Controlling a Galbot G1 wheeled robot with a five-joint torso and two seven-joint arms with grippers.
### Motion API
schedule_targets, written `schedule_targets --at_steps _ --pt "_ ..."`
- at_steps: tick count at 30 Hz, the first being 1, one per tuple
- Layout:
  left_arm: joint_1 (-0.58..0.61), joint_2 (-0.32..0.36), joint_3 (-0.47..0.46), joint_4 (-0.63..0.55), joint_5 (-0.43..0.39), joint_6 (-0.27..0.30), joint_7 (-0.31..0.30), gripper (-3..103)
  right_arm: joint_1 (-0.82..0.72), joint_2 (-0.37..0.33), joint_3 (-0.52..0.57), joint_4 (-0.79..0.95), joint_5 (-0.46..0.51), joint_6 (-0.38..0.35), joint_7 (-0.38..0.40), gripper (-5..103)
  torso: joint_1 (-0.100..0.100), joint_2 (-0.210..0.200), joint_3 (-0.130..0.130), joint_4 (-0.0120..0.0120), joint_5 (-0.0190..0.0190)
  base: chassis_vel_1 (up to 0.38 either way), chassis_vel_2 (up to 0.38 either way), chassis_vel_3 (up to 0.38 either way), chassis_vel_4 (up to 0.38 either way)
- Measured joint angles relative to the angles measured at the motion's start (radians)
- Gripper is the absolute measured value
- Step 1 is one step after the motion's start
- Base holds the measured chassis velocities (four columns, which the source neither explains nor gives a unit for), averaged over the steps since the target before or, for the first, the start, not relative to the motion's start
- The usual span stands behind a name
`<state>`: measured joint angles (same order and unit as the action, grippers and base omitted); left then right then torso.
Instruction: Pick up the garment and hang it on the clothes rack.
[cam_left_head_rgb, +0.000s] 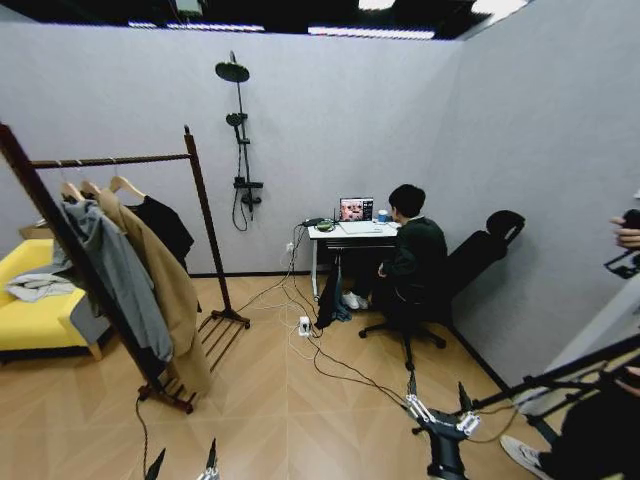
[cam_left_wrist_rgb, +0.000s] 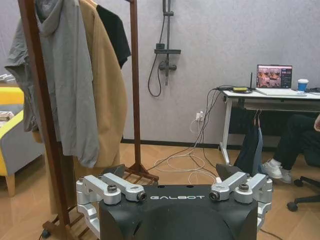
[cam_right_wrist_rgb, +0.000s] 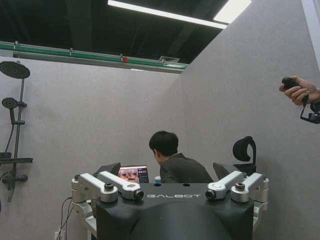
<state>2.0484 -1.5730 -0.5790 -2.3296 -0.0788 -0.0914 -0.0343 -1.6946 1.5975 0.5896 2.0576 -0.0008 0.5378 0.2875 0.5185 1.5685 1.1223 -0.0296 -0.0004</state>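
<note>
garment (cam_left_head_rgb: 160, 228) hangs on clothes rack (cam_left_head_rgb: 205, 215), forward-left | left tool (cam_left_head_rgb: 183, 464) nearer, open | right tool (cam_left_head_rgb: 437, 397) open, idle

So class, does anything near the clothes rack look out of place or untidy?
Yes: a pale garment lies crumpled on the yellow sofa instead of hanging, and loose cables trail over the floor. The clothes rack stands upright, with the black garment already hanging.
</note>
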Motion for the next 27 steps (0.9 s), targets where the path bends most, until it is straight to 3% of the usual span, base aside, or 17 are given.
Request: schedule_targets --at_steps 17,22,24,27 --pt "0.0 0.0 0.0 0.0 0.0 0.0 0.0 100 -0.012 -0.008 0.005 -0.019 -0.004 0.033 -0.02 100 -0.001 0.001 0.0 -0.0001 0.0003 0.327 -0.329 -0.337 0.328" --pt "0.0 0.0 -0.001 0.0 0.0 0.0 0.0 100 -0.059 -0.03 0.019 0.071 0.037 -0.042 -0.06 100 -0.001 0.001 0.0 0.0003 0.0004 0.178 -0.118 -0.21 0.179" --pt "0.0 0.0 0.0 0.0 0.0 0.0 0.0 100 -0.078 -0.051 0.031 0.116 0.066 -0.098 -0.085 100 -0.001 0.0 0.0 -0.001 0.0002 -0.011 0.012 -0.067 0.04" --pt "0.0 0.0 0.0 0.0 0.0 0.0 0.001 100 -0.078 -0.067 0.038 0.126 0.075 -0.123 -0.096 100 0.0 0.0 0.0 -0.0001 0.001 -0.037 0.014 0.008 0.007"
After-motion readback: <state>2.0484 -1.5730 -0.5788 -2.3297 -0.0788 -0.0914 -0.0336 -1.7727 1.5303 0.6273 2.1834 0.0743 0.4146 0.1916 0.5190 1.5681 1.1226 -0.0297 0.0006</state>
